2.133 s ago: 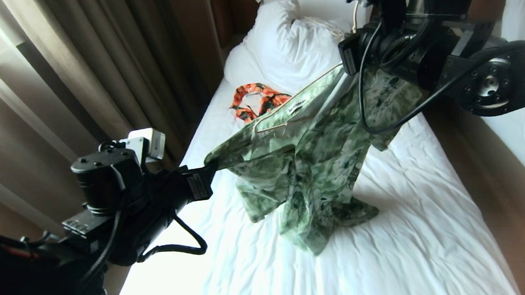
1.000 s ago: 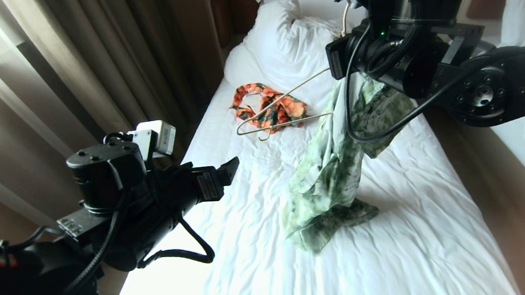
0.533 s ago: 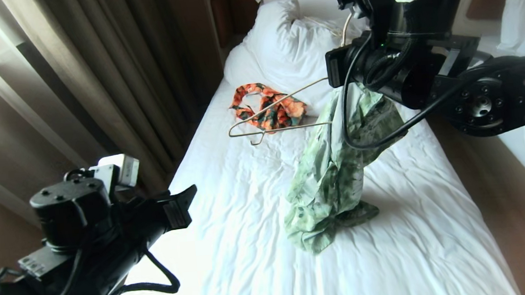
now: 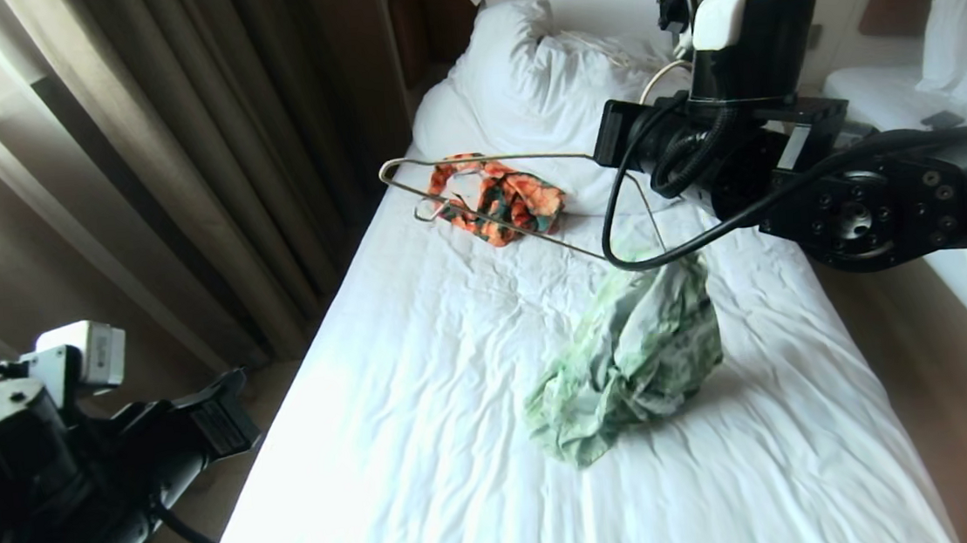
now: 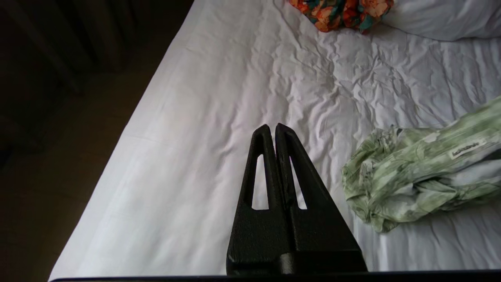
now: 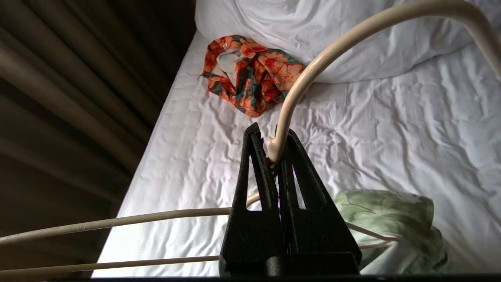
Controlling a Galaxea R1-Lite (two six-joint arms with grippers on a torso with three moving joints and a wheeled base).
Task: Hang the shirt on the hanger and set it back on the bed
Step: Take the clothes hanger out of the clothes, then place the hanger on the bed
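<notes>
Right jaws [image 6: 274, 150] clamp hanger [image 4: 486, 197]; shirt [image 4: 632, 363] crumpled on bed [image 4: 464, 448].

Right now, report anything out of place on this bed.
The shirt lies crumpled in a heap on the bed, off the hanger, which the right gripper holds bare above it. The left gripper is shut on nothing, beside the bed.

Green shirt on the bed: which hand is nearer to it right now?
Right. The right hand, shut on the hanger, hangs just above the shirt; the left hand is shut and empty, off beside the bed.
</notes>
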